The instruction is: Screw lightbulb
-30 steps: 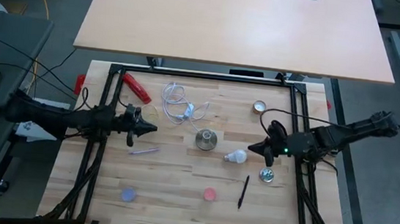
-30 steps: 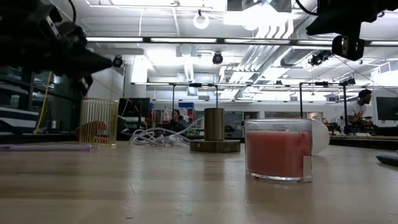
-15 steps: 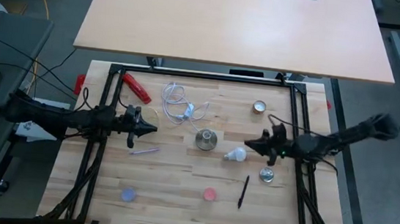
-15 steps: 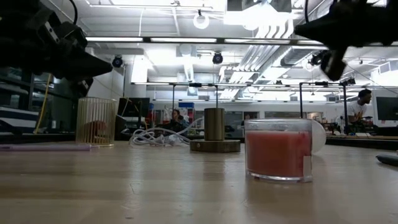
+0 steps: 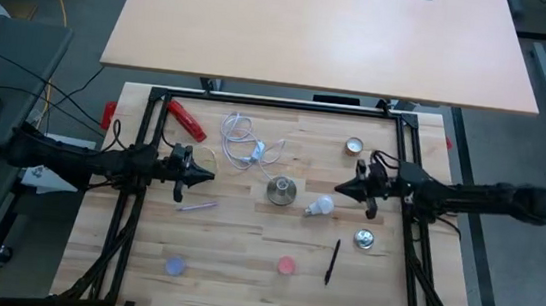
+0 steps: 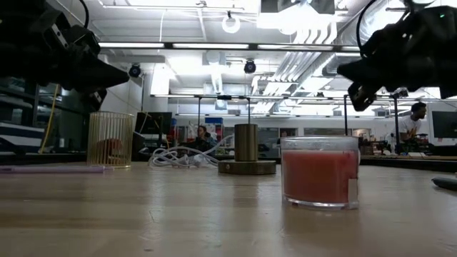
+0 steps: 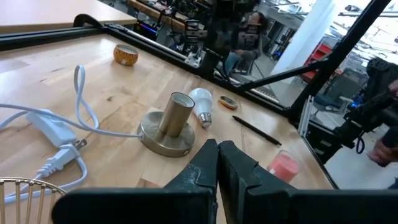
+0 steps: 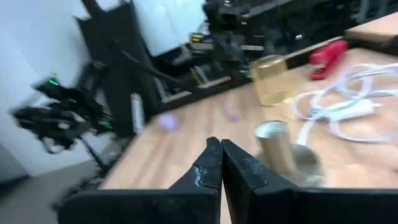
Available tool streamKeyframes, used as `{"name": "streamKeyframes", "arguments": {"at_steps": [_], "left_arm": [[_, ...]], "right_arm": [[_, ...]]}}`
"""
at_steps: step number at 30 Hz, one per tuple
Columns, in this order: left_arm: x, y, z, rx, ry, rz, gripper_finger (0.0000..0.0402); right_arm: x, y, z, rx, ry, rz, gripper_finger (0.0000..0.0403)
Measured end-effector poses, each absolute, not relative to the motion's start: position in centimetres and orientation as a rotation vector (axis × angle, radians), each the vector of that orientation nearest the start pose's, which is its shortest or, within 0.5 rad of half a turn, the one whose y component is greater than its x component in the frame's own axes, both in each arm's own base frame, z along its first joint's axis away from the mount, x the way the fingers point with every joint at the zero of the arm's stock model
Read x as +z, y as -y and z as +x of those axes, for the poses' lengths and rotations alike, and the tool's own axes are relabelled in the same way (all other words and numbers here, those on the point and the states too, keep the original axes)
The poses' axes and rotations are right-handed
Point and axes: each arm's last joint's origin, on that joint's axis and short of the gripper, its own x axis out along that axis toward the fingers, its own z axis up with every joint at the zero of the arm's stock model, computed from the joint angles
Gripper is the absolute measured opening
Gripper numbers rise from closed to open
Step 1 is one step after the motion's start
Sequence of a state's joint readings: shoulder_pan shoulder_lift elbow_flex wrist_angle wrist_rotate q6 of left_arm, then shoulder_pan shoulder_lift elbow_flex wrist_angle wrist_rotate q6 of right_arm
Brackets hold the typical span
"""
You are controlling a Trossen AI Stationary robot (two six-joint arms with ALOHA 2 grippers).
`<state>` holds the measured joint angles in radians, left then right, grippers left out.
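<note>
The white lightbulb (image 5: pixel 320 207) lies on its side on the table, just right of the grey round socket stand (image 5: pixel 282 189). In the left wrist view the bulb (image 7: pixel 200 99) lies close behind the stand (image 7: pixel 168 124). In the low view the pink candle hides it. My right gripper (image 5: pixel 338 189) is shut and empty, above the table just right of and beyond the bulb, pointing at the stand (image 8: pixel 277 143). My left gripper (image 5: pixel 211 175) is shut and empty, left of the stand, above the table (image 6: pixel 128 71).
A white cable with plug (image 5: pixel 244 140), a red stapler (image 5: pixel 186 118) and a gold wire cup (image 6: pixel 112 139) are at the far left. A small tin (image 5: pixel 354 146), a silver disc (image 5: pixel 364 240), a black pen (image 5: pixel 332 262), a pink candle (image 5: pixel 286 266) and a purple pen (image 5: pixel 196 205) lie around.
My right gripper has moved toward the table's left and far edges and come down, its arm now stretched level, fingers still shut. The bulb has shifted slightly toward the far edge and no longer shows beside the candle in the low view.
</note>
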<state>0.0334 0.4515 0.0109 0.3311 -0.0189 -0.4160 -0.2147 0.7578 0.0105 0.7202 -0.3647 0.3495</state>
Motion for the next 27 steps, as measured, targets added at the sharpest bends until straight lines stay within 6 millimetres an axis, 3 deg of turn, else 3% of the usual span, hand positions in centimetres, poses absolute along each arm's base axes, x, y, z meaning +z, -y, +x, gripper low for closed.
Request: {"name": "streamKeyframes", "arguments": {"at_steps": [9, 15, 19, 23, 27], "left_arm": [[15.8, -0.5, 12.6, 0.074, -0.096, -0.416, 0.0001], [15.8, -0.5, 12.6, 0.074, -0.095, -0.416, 0.0001], [15.8, -0.5, 12.6, 0.074, -0.095, -0.416, 0.0001], [15.8, -0.5, 12.6, 0.074, -0.095, -0.416, 0.0001], [15.8, -0.5, 12.6, 0.078, -0.099, -0.415, 0.0001]], "right_arm": [[14.1, 3.0, 13.9, 0.005, -0.216, 0.349, 0.0], [13.9, 3.4, 13.7, -0.044, -0.233, 0.358, 0.0], [14.6, 2.7, 12.8, -0.012, -0.213, 0.346, 0.0], [13.9, 1.7, 11.4, 0.017, -0.314, 0.364, 0.0], [14.9, 1.3, 11.1, 0.016, -0.212, 0.328, 0.0]]}}
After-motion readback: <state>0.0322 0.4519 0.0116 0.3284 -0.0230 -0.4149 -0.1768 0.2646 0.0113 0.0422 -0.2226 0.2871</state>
